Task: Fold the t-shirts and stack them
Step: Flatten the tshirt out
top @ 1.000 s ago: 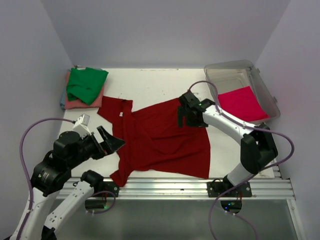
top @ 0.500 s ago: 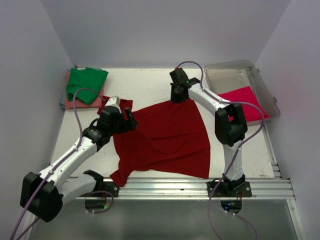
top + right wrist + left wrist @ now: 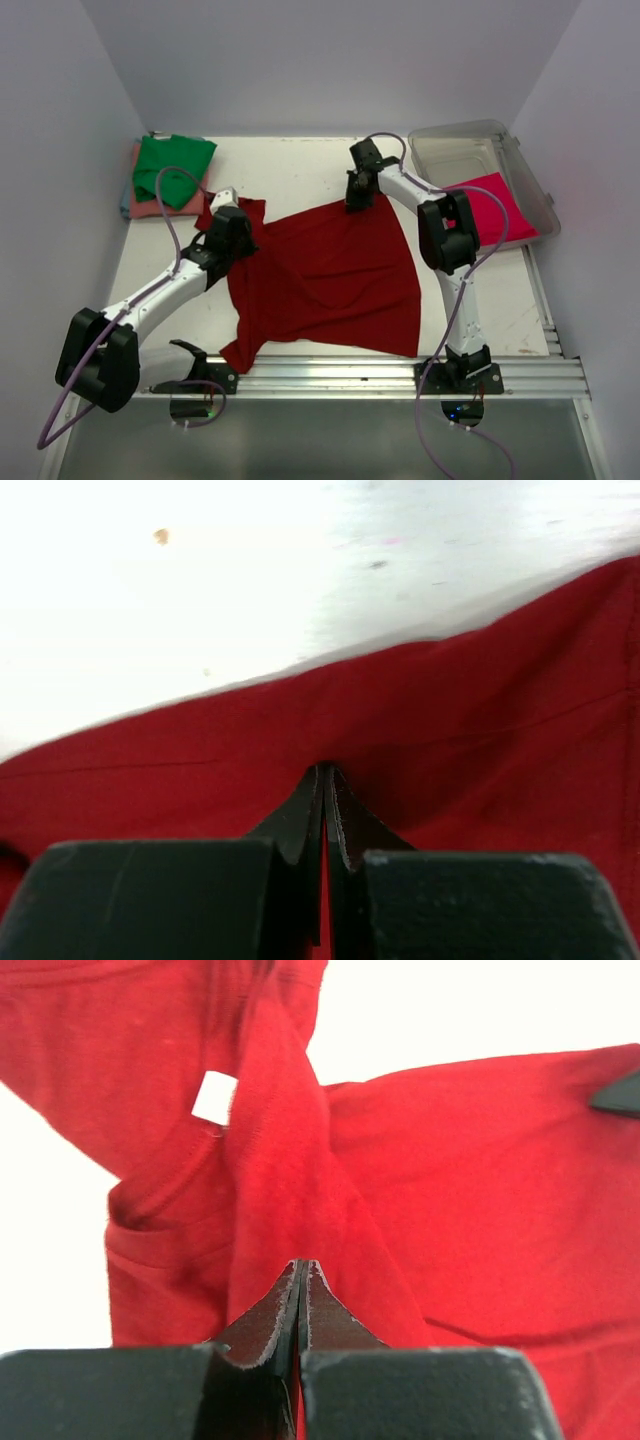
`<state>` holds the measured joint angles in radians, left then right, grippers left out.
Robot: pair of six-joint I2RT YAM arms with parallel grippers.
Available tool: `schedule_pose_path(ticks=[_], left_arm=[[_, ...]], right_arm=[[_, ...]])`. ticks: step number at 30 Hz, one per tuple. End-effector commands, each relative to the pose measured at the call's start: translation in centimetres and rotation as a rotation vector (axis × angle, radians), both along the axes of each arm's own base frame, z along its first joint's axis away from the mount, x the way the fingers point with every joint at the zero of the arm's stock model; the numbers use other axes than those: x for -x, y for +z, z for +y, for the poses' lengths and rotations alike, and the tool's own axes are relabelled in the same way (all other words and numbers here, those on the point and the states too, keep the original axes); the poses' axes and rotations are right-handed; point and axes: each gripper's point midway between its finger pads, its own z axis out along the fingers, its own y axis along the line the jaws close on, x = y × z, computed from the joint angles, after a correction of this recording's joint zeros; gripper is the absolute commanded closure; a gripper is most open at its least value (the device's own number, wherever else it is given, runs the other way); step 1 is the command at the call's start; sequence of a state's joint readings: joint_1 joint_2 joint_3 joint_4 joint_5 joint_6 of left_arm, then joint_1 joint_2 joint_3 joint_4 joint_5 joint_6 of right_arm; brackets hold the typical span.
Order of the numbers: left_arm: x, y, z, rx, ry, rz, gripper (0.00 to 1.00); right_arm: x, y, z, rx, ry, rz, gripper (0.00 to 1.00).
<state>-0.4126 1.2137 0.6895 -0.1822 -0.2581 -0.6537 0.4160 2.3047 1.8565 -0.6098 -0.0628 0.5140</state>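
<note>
The dark red t-shirt lies spread across the middle of the counter. The left gripper, pressed together, pinches a ridge of cloth near the collar. The right gripper pinches the shirt's far edge. The green t-shirt rests on the salmon t-shirt, far left. The pinkish-red t-shirt lies in the clear tub, far right.

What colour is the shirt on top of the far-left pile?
The top shirt is green; it shows best in the top external view.

Five t-shirts, one clear plastic tub, two arms, one table
</note>
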Motion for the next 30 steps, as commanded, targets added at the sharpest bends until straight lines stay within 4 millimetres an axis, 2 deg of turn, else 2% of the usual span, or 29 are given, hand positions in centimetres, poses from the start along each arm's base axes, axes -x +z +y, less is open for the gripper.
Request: schedule_pose_path(ticks=[1,5,7,8,10,11,14,17,19,20,22,23,24,25,26,27,30], left_arm=[[-0.3,-0.6,1.8,-0.026,0.090,0.004,1.00],[0.2,-4.6,3.2,-0.021,0.118,0.120,1.00],[0.1,-5.8,3.1,-0.001,0.111,0.152,1.00],[0.1,-6.9,3.1,-0.003,0.110,0.181,1.00],[-0.9,-7.1,2.1,0.032,0.083,0.168,1.00],[-1.1,-8.2,1.8,0.034,0.069,0.185,1.00],[-3.1,-8.3,0.1,0.092,0.025,0.150,1.00],[-4.7,-6.6,-2.5,0.199,-0.072,0.054,1.00],[-4.5,-6.9,-3.1,0.210,-0.096,0.067,1.00],[-5.1,-6.6,-3.2,0.198,-0.097,0.070,1.00],[-4.1,-9.7,-2.1,0.117,-0.082,0.196,1.00],[-4.8,-9.8,-1.8,0.085,-0.067,0.216,1.00],[-3.1,-11.7,-0.8,0.032,-0.045,0.322,1.00],[-3.1,-12.6,1.1,-0.061,0.019,0.358,1.00],[-3.2,-12.3,1.3,-0.089,0.042,0.369,1.00],[-2.3,-12.7,2.1,-0.117,0.066,0.409,1.00],[-0.5,-13.6,5.3,-0.144,0.219,0.483,1.00]], right_arm=[[-0.1,-0.4,-1.8,0.037,-0.056,0.042,1.00],[-1.0,-1.2,-5.9,0.223,-0.174,0.037,1.00],[-1.5,-0.9,-7.3,0.271,-0.214,0.027,1.00],[-1.6,-0.9,-7.5,0.276,-0.212,0.023,1.00],[-2.1,-0.6,-7.2,0.257,-0.195,0.015,1.00],[-2.1,-0.6,-7.1,0.253,-0.189,0.015,1.00],[-2.4,-0.2,-6.5,0.223,-0.175,0.005,1.00],[-2.5,-0.1,-6.4,0.219,-0.161,0.003,1.00],[-2.5,0.0,-6.8,0.233,-0.168,0.002,1.00],[-2.5,0.0,-6.9,0.235,-0.168,0.003,1.00],[-2.6,0.3,-7.1,0.239,-0.174,-0.003,1.00],[-2.6,0.4,-7.3,0.235,-0.180,-0.001,1.00],[-2.8,0.6,-7.5,0.230,-0.193,-0.004,1.00],[-2.8,0.6,-7.7,0.229,-0.201,0.001,1.00],[-2.8,0.7,-8.0,0.228,-0.211,0.004,1.00],[-3.1,0.8,-8.4,0.222,-0.230,0.004,1.00],[-3.2,1.0,-9.7,0.218,-0.266,0.013,1.00]])
